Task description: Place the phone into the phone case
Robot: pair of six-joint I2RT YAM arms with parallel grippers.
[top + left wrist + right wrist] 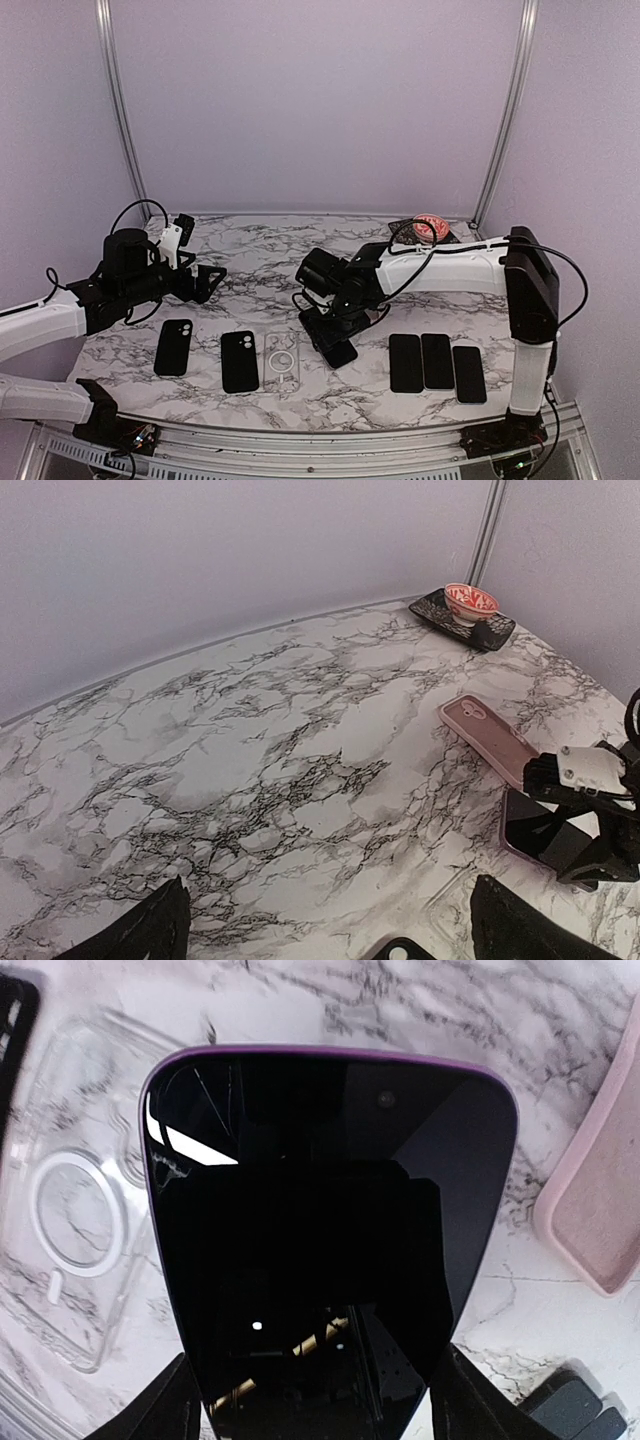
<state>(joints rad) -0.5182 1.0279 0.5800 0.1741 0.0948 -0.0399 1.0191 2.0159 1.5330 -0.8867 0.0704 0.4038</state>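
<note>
The task is at an early stage: no phone sits in any case yet. The dark-screened phone with a purple rim is held screen up in the right fingers, just over the middle of the marbled white surface in the top view and outside every case. It fills most of the right wrist view. The right fingers stand at either long edge of its near end, at the bottom left and bottom right of that frame. They clamp it at the rim.

The transparent case with a white ring in its back lies empty just beside the phone, at the left of that frame. A pink soft case lies empty near its other side, at the right edge. Which of the two is meant I cannot tell.

Two black cases lie at the lower left of the top view. A row of three dark phones lies at the lower right, well apart from the work.

The left fingers are spread wide with nothing between them, hanging over bare marble at the left of the top view.

What remains, as I judge it, is nearly everything. The phone needs carrying over a case, lining up with its outline and pressing in until the rim seats.
</note>
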